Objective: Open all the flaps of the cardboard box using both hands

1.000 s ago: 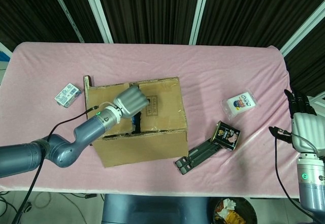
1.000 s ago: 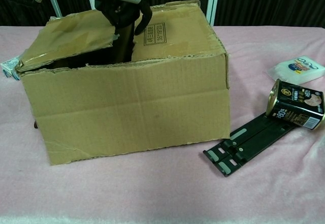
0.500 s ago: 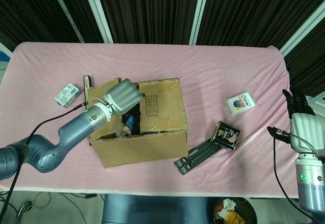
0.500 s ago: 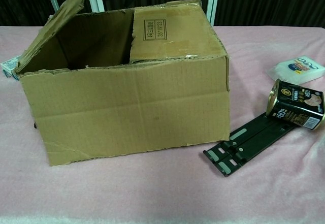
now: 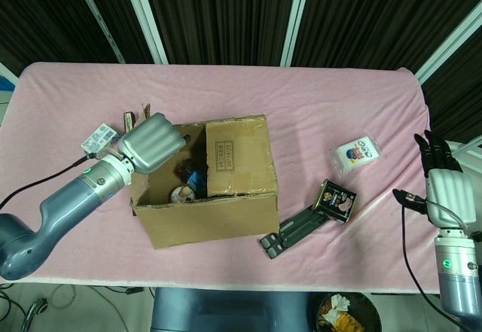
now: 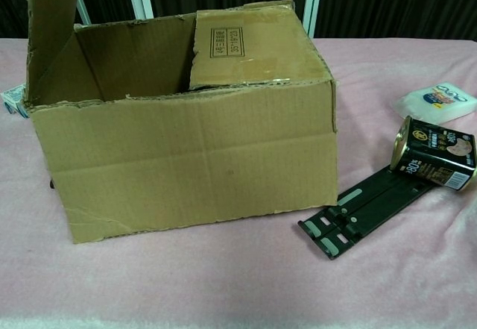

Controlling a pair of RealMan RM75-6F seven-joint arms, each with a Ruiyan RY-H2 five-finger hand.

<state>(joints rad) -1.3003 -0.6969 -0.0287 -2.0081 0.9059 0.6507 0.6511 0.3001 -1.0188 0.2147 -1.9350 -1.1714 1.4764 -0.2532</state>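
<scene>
Brown cardboard box [image 5: 207, 178] sits toward the front-left part of the pink-covered desk [image 5: 301, 98], and it's only half open. The left flap [image 6: 51, 17] is standing up, the right flap [image 6: 250, 45] still lies flat over its side of the box.

Biggest risk imo: the box itself sliding or tipping. The left robot hand [image 5: 151, 142] is up against the raised flap at the left wall, fingers look curled but I can't tell if it's actually holding the cardboard or just pushing on it. Push too far outward and the whole box could skid toward the left edge, since nothing pins it down.

Next, the raised flap could flop shut again if let go while it's only upright.

The right robot hand [image 5: 446, 178] is empty with fingers straight, way off at the right edge. Reaching across for the flat flap, it could knock the black tin can [image 5: 337, 198] or the black slotted bracket [image 5: 294, 232] near the front edge.
</scene>
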